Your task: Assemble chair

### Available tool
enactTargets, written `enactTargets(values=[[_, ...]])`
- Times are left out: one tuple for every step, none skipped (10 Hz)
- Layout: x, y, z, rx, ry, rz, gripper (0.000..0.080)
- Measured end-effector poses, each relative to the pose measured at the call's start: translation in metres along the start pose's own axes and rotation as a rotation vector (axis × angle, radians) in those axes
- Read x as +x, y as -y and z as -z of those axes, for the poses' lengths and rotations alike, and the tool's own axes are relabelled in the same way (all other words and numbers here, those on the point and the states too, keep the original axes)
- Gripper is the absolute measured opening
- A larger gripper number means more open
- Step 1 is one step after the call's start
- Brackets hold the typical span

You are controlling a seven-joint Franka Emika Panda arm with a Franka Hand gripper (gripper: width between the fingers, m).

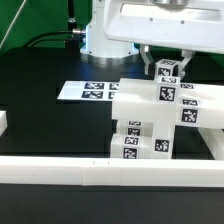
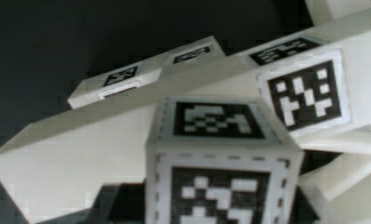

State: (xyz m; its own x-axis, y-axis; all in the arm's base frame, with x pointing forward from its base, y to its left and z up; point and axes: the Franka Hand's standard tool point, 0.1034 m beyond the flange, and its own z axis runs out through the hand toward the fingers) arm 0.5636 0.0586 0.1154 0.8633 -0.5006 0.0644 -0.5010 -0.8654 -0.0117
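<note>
The chair body is a cluster of chunky white tagged parts at the exterior view's right, with a long bar across its top. My gripper comes down from above and is shut on a small white cube with a tag on its face. The cube sits right at the top of the body; whether it touches I cannot tell. In the wrist view the cube fills the middle between the jaws, and tagged faces of the chair body lie behind it.
The marker board lies flat on the black table to the exterior view's left of the chair. A long white border rail runs along the front, and a short rail end shows at the left edge. The arm's base stands behind.
</note>
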Motion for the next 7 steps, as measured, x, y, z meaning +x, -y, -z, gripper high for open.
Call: enactTargets(values=[[0.0002, -0.0007, -0.0001, 0.003, 0.002, -0.058, 0.0284], [-0.0004, 0.0002, -0.0001, 0.005, 0.003, -0.111, 0.0284], [-0.0017, 0.0021, 0.0001, 0.005, 0.004, -0.189, 0.0284], [-0.0022, 0.0028, 0.0000, 0.007, 0.005, -0.230, 0.0284], [-0.0023, 0.0029, -0.0001, 0.008, 0.006, -0.230, 0.0288], [-0.0024, 0.0029, -0.0003, 0.007, 0.006, -0.218, 0.0288], [-0.0030, 0.0034, -0.0002, 0.006, 0.008, -0.193, 0.0507]])
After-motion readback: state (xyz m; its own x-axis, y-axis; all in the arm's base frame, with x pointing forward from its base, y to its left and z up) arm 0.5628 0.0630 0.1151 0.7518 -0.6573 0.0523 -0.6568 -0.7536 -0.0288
